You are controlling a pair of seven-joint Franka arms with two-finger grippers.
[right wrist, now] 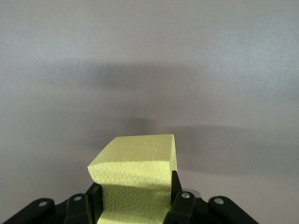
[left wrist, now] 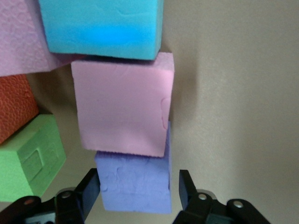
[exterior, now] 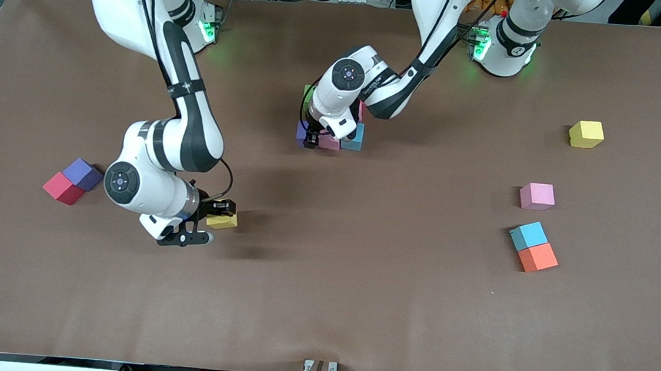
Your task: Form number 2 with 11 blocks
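A cluster of blocks lies mid-table near the arms' bases. In the left wrist view a purple block [left wrist: 133, 196] adjoins a pink block [left wrist: 124, 109], then a light blue block [left wrist: 100, 25]. Green [left wrist: 28, 161], orange [left wrist: 14, 105] and a second pink block [left wrist: 18, 42] lie alongside. My left gripper [left wrist: 139, 179] is open around the purple block, with a gap at each finger; in the front view it [exterior: 312, 143] stands at the cluster [exterior: 329, 142]. My right gripper [right wrist: 135, 196] is shut on a yellow block [right wrist: 135, 163], over the table [exterior: 223, 220] toward the right arm's end.
Loose blocks toward the right arm's end: red [exterior: 63, 188] touching purple [exterior: 82, 173]. Toward the left arm's end: yellow [exterior: 586, 134], pink [exterior: 537, 196], and light blue [exterior: 528, 235] touching orange [exterior: 538, 257]. Brown table [exterior: 358, 282] otherwise bare.
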